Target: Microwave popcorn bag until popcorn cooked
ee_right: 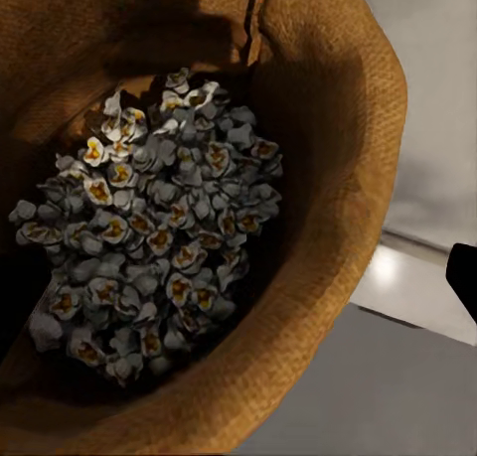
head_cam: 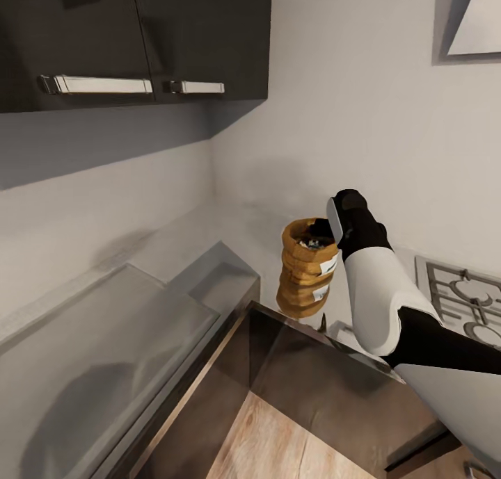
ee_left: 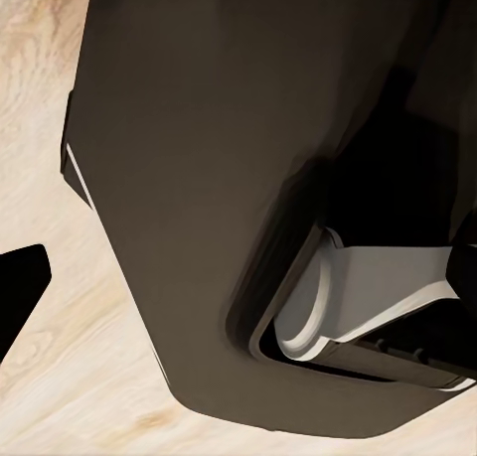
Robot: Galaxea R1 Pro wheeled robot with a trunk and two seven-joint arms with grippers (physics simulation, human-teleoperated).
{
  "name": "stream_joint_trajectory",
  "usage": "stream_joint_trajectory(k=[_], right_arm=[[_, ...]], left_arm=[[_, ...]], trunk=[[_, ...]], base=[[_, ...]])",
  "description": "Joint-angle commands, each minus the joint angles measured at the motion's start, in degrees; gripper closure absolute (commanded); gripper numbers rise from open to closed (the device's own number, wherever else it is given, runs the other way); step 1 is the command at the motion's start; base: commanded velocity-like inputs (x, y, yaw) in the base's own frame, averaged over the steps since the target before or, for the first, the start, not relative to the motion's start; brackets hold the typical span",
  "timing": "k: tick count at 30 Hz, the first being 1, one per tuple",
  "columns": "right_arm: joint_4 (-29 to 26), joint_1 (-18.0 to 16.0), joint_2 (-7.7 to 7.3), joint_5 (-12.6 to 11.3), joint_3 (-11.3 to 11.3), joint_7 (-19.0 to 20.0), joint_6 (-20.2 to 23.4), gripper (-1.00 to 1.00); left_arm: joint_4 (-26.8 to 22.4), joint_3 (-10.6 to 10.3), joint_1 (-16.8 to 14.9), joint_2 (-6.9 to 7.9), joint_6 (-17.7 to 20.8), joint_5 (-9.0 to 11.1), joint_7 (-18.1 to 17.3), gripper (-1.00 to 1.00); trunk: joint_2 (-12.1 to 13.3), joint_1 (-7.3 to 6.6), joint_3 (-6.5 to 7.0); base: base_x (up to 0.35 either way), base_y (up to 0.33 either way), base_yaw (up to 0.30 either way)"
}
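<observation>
The popcorn bag (head_cam: 304,277) stands on the countertop, not yet grasped by the right gripper (head_cam: 325,234); microwave placement and heating judged outstanding.

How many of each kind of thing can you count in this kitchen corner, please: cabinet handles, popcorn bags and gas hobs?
Cabinet handles: 2
Popcorn bag: 1
Gas hob: 1
Total: 4

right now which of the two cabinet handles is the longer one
The left handle, on the dark upper cabinet door farther from the corner, is the longer. The right handle, on the neighbouring door toward the corner above the popcorn bag, is clearly shorter.
</observation>
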Motion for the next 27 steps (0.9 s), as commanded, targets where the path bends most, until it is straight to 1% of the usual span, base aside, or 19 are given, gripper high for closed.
stream_joint_trajectory(k=[1,6,10,13,19,24,27], right_arm=[[0.0,-0.1,0.08,0.2,-0.5,-0.1,0.1,-1.00],[0.1,-0.1,0.08,0.2,-1.0,-1.3,0.1,-1.00],[0.4,-0.1,0.08,0.2,-2.8,-1.6,0.1,-1.00],[1.8,-0.1,0.08,0.2,-3.4,-1.7,0.1,-1.00],[3.5,-0.1,0.08,0.2,-3.6,-2.7,0.1,-1.00],[3.6,-0.1,0.08,0.2,-3.6,-3.2,0.1,-1.00],[3.6,-0.1,0.08,0.2,-3.6,-5.5,0.1,-1.00]], left_arm=[[0.0,0.4,0.0,0.00,-0.1,0.2,-0.3,-1.00],[0.0,0.4,0.0,0.00,-0.1,0.3,-0.3,-1.00],[0.0,0.4,0.0,0.00,-0.1,0.3,-0.2,-1.00],[0.0,0.4,0.0,0.00,-0.1,0.3,-0.3,-1.00],[0.0,0.3,0.0,0.00,-0.1,0.3,-0.3,-1.00],[0.0,0.3,0.0,0.00,-0.1,0.3,-0.3,-1.00],[0.0,0.3,0.0,0.00,-0.1,0.3,-0.3,-1.00]], trunk=[[0.0,0.02,-0.06],[0.0,0.02,-0.06],[0.0,0.02,-0.06],[0.0,0.02,-0.06],[0.0,0.02,-0.06],[0.0,0.02,-0.06],[0.0,0.02,-0.06]], base=[[0.063,0.000,0.000],[0.019,0.000,0.000],[0.001,0.000,0.000],[0.024,0.000,0.000],[0.183,0.000,0.000],[0.042,0.000,0.000],[0.004,0.000,0.000]])
